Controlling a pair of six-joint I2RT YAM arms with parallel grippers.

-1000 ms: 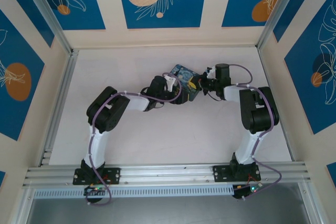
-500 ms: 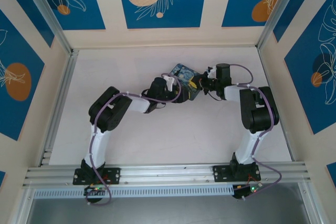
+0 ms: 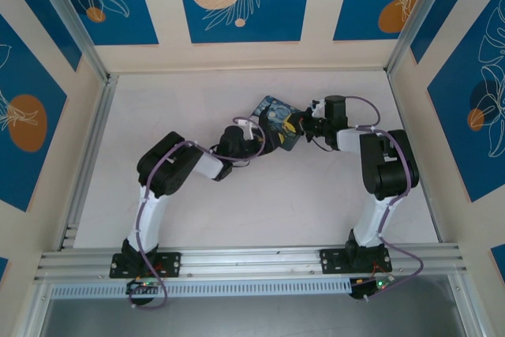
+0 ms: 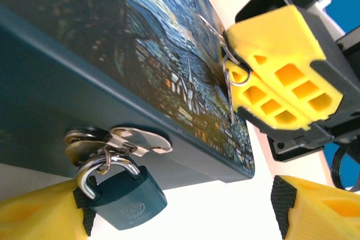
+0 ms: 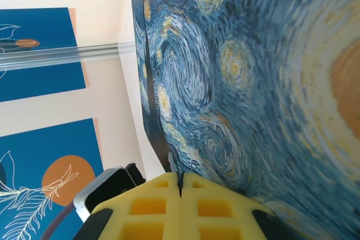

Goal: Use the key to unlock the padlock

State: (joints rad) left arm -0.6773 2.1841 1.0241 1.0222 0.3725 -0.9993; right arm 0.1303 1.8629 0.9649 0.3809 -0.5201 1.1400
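Note:
The small blue-green padlock point(image 4: 126, 194) hangs by its steel shackle from the hasp point(image 4: 132, 139) on the side of the starry-night box point(image 3: 278, 120). My left gripper point(image 4: 180, 213) is open just in front of that side, and the padlock lies close beside its left finger point(image 4: 34, 214). My right gripper point(image 5: 181, 177) is shut on the key point(image 4: 231, 104), a thin metal sliver with a wire ring, held over the painted lid point(image 5: 253, 82) at the box's far corner. In the top view both grippers meet at the box, the left gripper point(image 3: 256, 133) and the right gripper point(image 3: 298, 125).
The box lies in the middle of a white table point(image 3: 197, 211), fenced by aluminium rails point(image 3: 87, 155) and blue-patterned walls. Bare tabletop lies in front of the box and to both sides of the arms.
My left gripper has turned and risen a little, staying at the box. The right arm and the box have not moved.

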